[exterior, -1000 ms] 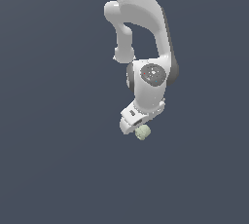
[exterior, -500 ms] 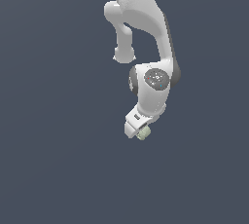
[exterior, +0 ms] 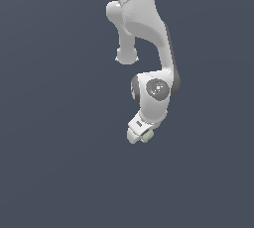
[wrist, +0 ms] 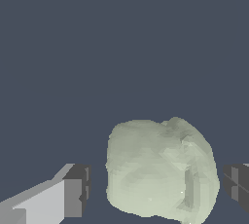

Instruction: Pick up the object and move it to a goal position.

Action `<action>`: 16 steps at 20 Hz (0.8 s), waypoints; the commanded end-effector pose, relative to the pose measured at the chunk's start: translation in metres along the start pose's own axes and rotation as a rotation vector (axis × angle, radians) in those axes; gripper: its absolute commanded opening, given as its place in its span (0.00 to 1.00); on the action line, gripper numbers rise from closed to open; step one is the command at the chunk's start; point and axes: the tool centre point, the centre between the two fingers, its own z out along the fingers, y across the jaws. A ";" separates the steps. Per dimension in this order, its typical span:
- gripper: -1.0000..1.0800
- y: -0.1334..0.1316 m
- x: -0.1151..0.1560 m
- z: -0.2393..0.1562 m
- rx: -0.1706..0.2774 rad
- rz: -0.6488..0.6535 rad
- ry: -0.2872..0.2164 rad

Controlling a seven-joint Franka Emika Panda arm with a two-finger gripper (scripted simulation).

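Here, lumpy pale greenish ball (wrist: 160,169) between pincer (wrist: 158,189) pads (wrist: 78,189), gaps either side, pincer released.

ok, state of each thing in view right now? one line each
gripper: open, with gaps visible between both fingers and the ball.
ball: between the fingers, not clamped; whether it rests on the ground cannot be told.
arm: bent down, wrist low over the ball.
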 end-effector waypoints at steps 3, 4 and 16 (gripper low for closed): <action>0.96 0.000 0.000 0.016 0.000 -0.002 0.000; 0.96 0.000 0.001 0.016 0.000 -0.002 0.000; 0.00 0.001 0.001 0.016 0.000 -0.002 0.000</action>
